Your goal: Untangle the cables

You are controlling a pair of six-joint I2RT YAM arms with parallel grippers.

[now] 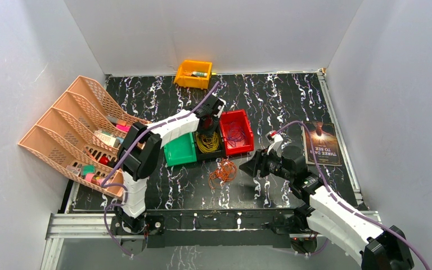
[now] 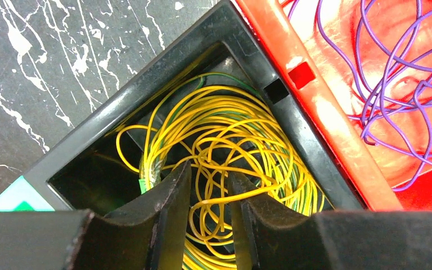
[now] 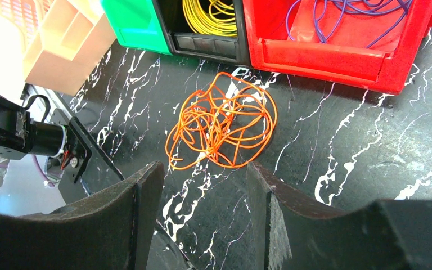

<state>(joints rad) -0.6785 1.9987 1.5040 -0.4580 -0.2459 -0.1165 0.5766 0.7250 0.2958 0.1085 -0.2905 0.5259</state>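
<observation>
**Stock on my screens: three cable bunches, two in bins**

Directions are clock hours on the top view, 12 at the far wall.

1. Yellow cables (image 3: pixel 205 17): I see a loose coil lying inside the black bin (image 2: pixel 146 90), the middle one of three bins set side by side.
2. Purple cables (image 2: pixel 374 104): a tangle of loops lying in the red bin (image 3: pixel 326 56), which touches the black bin at its 3 o'clock.
3. Orange cables (image 3: pixel 222 124): a knotted bunch lying flat on the table (image 3: pixel 343 140), just at 6 o'clock of the black bin and apart from all three bins.
4. Green bin (image 3: pixel 129 22): it sits at 9 o'clock of the black bin; I cannot see its inside.
5. Left gripper (image 2: pixel 209 173): it points down into the black bin. Its jaws stand a little apart, and several yellow strands cross the gap. I cannot tell whether any strand is pinched.
6. Right gripper (image 3: pixel 203 169): it hovers low at 3 o'clock of the orange cables, with its jaws wide apart and nothing between them.
7. Rack (image 1: pixel 62 129): a peach one at 9 o'clock, with small items in its slots.
8. Book (image 1: pixel 322 144): it lies flat at 3 o'clock of the red bin.
9. Far bin (image 1: pixel 193 79): yellow-orange, at 12 o'clock against the wall.
</observation>
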